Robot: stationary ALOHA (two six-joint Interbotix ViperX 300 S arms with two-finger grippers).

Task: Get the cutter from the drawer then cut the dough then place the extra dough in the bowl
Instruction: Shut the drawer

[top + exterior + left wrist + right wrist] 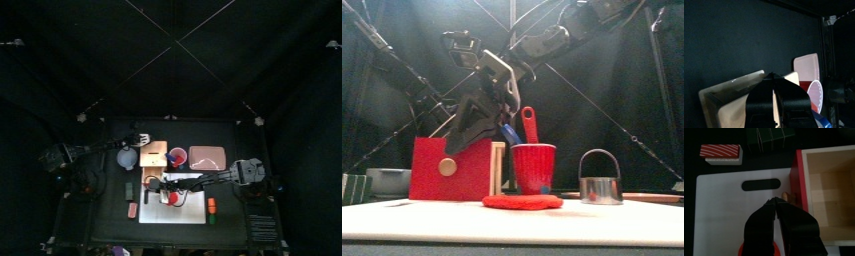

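so the cutter is out of the drawer and standing upright on the white cutting board, wire handle up. seen from the front it's just to the right of the red dough and not touching it. the dough looks like a whole flat disc, so i'd say cutting is the step in hand and hasn't started. the drawer is pulled open and looks empty inside

the right gripper hangs over the board right beside the red drawer front, jaws pressed together with nothing between them. the left gripper is up by the wooden box, and its jaws look pressed together and empty too

how i'd do it: the right one spreads its jaws, swings over to the cutter and takes the wire handle near the top so the ring hangs level. then lift clear, centre it over the dough and push straight down with no tilt, or one side won't cut through. the red cup with the knives is close behind, so keep the wrist off it. the blue-grey bowl sits left of the box, ready for the scraps
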